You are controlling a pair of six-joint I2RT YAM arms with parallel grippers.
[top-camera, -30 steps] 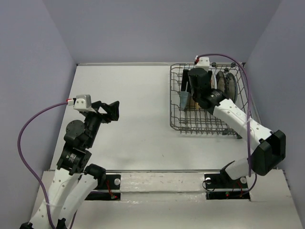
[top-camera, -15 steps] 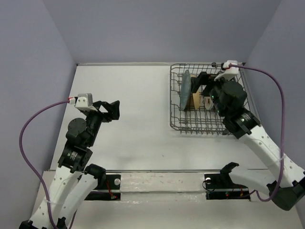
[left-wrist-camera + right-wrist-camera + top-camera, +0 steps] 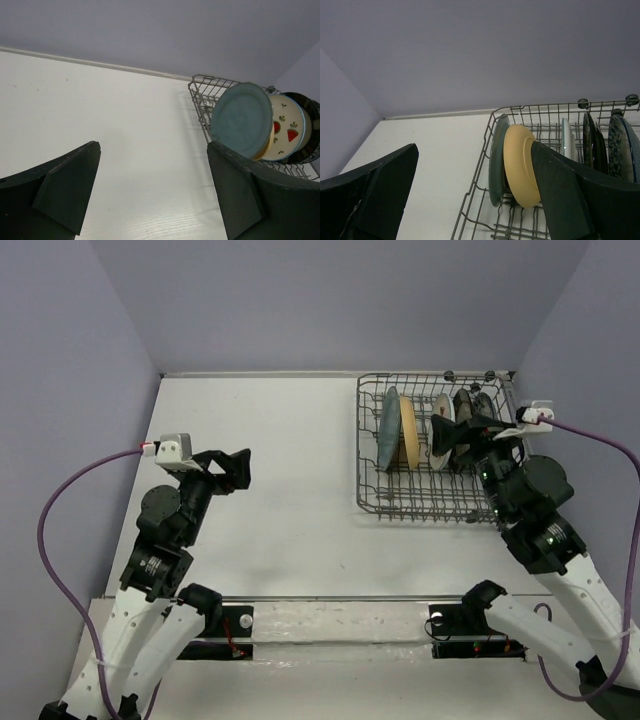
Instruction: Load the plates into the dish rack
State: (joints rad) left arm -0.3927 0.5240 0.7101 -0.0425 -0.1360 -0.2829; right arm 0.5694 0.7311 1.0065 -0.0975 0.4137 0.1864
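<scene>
The dish rack (image 3: pixel 420 510) stands at the far right of the table. Five plates stand on edge in it: teal (image 3: pixel 388 430), yellow (image 3: pixel 406 435), white with red fruit marks (image 3: pixel 440 430), dark-rimmed (image 3: pixel 463 412) and blue floral (image 3: pixel 483 405). My right gripper (image 3: pixel 458 432) is open and empty, above the rack's right part. The right wrist view shows the teal plate (image 3: pixel 496 160), the yellow plate (image 3: pixel 520 165) and the rack wire (image 3: pixel 480 185) between its fingers. My left gripper (image 3: pixel 232 468) is open and empty over the table's left side.
The left wrist view looks across bare white table at the rack rim (image 3: pixel 200 85), the teal plate (image 3: pixel 240 120) and the fruit-marked plate (image 3: pixel 285 127). Purple walls close the table at the back and sides. The right arm's cable (image 3: pixel 600 435) arcs beside the rack.
My right arm has risen over the rack and moved to the right. The yellow plate now stands free beside the teal one. The left arm has not moved.
</scene>
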